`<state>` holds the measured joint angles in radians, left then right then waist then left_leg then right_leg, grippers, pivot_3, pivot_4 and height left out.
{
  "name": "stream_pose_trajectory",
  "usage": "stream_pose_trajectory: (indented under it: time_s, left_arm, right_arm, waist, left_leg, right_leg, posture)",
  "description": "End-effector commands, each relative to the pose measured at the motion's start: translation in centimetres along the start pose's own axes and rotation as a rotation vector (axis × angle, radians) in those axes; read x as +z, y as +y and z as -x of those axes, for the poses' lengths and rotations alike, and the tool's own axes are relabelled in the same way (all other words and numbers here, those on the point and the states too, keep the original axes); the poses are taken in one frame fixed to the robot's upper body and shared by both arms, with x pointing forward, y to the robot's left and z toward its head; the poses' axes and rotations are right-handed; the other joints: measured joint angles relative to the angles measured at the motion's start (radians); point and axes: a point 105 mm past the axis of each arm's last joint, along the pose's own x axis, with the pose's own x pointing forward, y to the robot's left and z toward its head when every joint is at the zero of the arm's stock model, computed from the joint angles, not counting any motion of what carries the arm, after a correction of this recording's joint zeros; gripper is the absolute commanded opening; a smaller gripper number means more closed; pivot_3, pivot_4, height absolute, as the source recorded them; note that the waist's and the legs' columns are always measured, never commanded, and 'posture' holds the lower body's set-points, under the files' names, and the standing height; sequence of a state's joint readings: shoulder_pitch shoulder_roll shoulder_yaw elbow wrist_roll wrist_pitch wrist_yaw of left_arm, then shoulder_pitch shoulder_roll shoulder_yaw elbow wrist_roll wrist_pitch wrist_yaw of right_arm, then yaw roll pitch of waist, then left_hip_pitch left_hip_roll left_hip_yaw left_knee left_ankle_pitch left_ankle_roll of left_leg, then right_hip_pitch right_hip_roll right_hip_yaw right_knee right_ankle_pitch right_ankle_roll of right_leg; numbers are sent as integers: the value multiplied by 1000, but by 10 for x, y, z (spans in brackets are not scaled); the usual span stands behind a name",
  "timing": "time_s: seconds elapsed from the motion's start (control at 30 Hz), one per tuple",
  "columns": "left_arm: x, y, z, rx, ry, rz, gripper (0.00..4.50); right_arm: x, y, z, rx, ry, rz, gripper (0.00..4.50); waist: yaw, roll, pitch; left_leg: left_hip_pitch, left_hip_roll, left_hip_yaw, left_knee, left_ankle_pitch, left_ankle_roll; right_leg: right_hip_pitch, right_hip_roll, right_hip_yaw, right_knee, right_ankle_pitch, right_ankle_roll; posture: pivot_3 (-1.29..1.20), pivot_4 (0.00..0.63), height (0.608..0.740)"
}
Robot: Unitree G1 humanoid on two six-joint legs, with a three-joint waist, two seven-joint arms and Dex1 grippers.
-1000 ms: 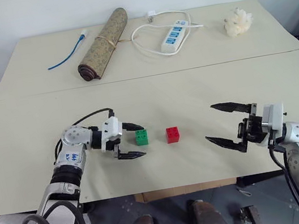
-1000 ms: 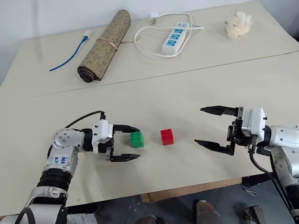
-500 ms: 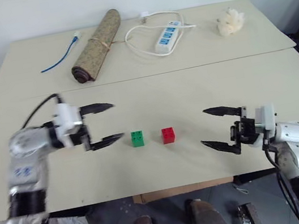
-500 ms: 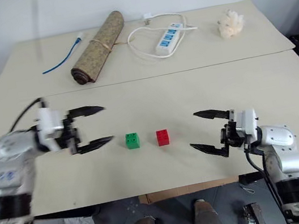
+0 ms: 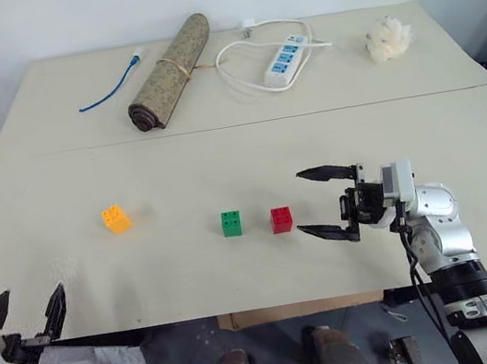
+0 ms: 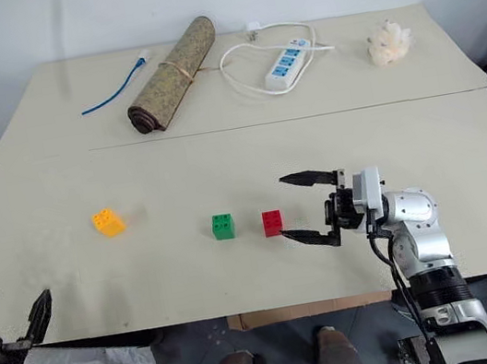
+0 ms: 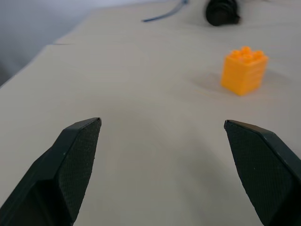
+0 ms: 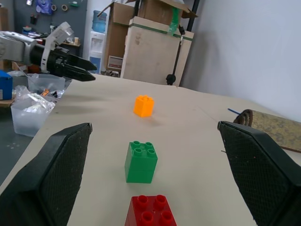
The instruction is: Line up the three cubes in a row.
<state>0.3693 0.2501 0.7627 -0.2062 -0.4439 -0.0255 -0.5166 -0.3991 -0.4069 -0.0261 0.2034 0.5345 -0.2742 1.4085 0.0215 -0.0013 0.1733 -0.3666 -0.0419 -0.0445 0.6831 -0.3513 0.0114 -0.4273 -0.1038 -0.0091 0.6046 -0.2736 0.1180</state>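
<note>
Three cubes lie on the near table: a yellow-orange one [image 5: 116,219] far to the left, then a green one [image 5: 231,223] and a red one [image 5: 282,219] close together in the middle. My right gripper [image 5: 301,202] is open and points left, its fingertips just right of the red cube, not touching it. The right wrist view looks along the red [image 8: 150,213], green [image 8: 141,162] and yellow-orange [image 8: 143,106] cubes. My left gripper [image 5: 30,292] is open and empty at the table's front left corner, pointing forward; the yellow-orange cube [image 7: 243,70] lies well ahead of it.
On the far table lie a rolled mat [image 5: 167,73], a blue cable [image 5: 108,88], a white power strip with its cord [image 5: 283,56] and a white crumpled object [image 5: 388,38]. A seam [image 5: 234,125] divides the two tables. Broad bare tabletop separates the yellow-orange cube from the green one.
My left gripper drew away from the green cube, swinging left and back to the front left corner, uncovering the yellow-orange cube. My right gripper moved left, up to the red cube.
</note>
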Motion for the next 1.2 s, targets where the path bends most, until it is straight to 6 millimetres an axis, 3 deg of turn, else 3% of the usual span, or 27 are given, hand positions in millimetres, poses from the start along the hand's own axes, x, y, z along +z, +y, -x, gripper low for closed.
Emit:
stream_pose_trajectory:
  time_s: [0.03,0.4,0.67,0.87,0.97,1.2]
  left_arm:
    - [11,-19,-5,-21,-36,-16,4455]
    - [16,-73,-86,102,-1,111,4455]
    - [9,-108,-120,101,75,141,4455]
    - [5,-122,-129,93,97,166,4455]
    - [6,-126,-132,79,95,162,3851]
    - [14,-115,-129,25,60,123,1653]
  right_arm:
    - [9,-5,-6,12,-24,37,4500]
    - [20,-8,-21,37,-20,27,4500]
    - [21,-3,-20,58,-1,1,4500]
    - [19,-2,-17,33,4,-10,4500]
    - [18,-2,-17,28,6,-13,4500]
    - [18,-3,-16,5,12,-2,4500]
  waist:
    - [2,0,0]
    - [0,0,0]
    - [-1,0,0]
    - [1,-1,0]
    - [1,-1,0]
    - [1,-1,0]
  left_leg:
    - [0,0,0,0,0,0]
    - [0,0,1,0,0,-1]
    - [0,1,2,0,1,-2]
    - [-1,0,1,1,1,-2]
    - [-1,1,1,1,1,-2]
    - [-1,1,1,1,1,-3]
  right_leg:
    - [0,0,0,0,0,0]
    - [-2,5,-2,6,0,0]
    - [-2,5,-6,6,0,0]
    - [-2,6,-6,6,0,0]
    - [-3,5,-6,6,0,0]
    - [-3,5,-7,6,0,0]
  posture:
    - [0,150,740]
    - [0,150,740]
    - [0,150,740]
    - [0,150,740]
    - [0,150,740]
    - [0,150,740]
